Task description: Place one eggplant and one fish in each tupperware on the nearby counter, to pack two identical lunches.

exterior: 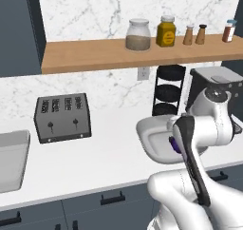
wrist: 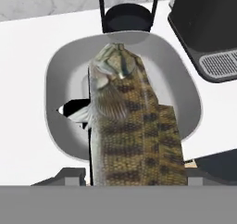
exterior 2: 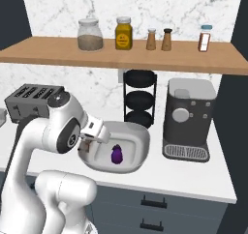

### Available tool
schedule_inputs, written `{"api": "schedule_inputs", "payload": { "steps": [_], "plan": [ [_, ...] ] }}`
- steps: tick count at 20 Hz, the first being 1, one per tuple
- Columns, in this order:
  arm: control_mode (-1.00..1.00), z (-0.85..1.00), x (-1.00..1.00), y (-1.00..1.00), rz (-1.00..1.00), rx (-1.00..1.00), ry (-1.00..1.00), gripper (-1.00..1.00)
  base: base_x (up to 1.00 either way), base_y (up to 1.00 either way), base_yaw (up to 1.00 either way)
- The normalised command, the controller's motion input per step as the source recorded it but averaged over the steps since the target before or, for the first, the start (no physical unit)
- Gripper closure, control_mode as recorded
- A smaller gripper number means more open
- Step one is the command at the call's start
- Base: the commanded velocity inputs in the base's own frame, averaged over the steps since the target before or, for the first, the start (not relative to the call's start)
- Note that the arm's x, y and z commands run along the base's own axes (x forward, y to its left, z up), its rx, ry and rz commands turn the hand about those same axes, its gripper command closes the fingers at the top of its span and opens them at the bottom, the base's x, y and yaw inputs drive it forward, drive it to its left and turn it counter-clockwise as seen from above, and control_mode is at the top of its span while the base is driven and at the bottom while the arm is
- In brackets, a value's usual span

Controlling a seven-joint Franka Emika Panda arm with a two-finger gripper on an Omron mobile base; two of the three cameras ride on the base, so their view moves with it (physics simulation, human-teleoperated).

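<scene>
So the gripper (wrist: 134, 179) is clamped on a fish (wrist: 132, 130), long axis pointing away, over the grey bowl (exterior 2: 140, 137). The tupperware (exterior: 12, 160) sits far left on the desk (exterior: 104, 160).

The fish (wrist: 132, 130) right ahead of the hand looks rough and scaly, mottled tan-brown and dull. Beneath it, the tupperware (exterior 2: 140, 136) is smooth, pale grey plastic with a soft sheen, and the eggplant (exterior 2: 116, 153) inside shines glossy purple. The counter (exterior: 95, 162) around it is plain white. Above, the shelf (exterior 2: 121, 54) is matt wood. Off to one side, the toaster (exterior: 62, 117) looks dark matt metal.
</scene>
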Motion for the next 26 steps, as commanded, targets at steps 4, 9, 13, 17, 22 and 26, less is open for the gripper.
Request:
{"api": "schedule_inputs", "payload": {
  "steps": [4, 9, 13, 17, 22, 26],
  "plan": [
    [-1.0, -0.33, 0.84, 0.0, 0.15, 0.0, 0.2, 1.0, 0.0, 0.0, 0.0],
    [-1.0, -0.41, 0.49, 0.19, 0.06, -0.01, 0.15, 1.0, 0.0, 0.0, 0.0],
    [-1.0, -0.4, 0.32, 0.02, 0.03, 0.0, 0.04, 1.0, 0.0, 0.0, 0.0],
    [-1.0, -0.46, 0.15, -0.02, 0.02, 0.0, 0.0, 1.0, 0.0, 0.0, 0.0],
    [-1.0, -0.51, 0.11, -0.01, 0.02, 0.0, 0.0, 1.0, 0.0, 0.0, 0.0],
    [-1.0, -0.39, 0.03, -0.03, 0.01, 0.0, 0.0, 1.0, 0.0, 0.0, 0.0]
  ]
}}
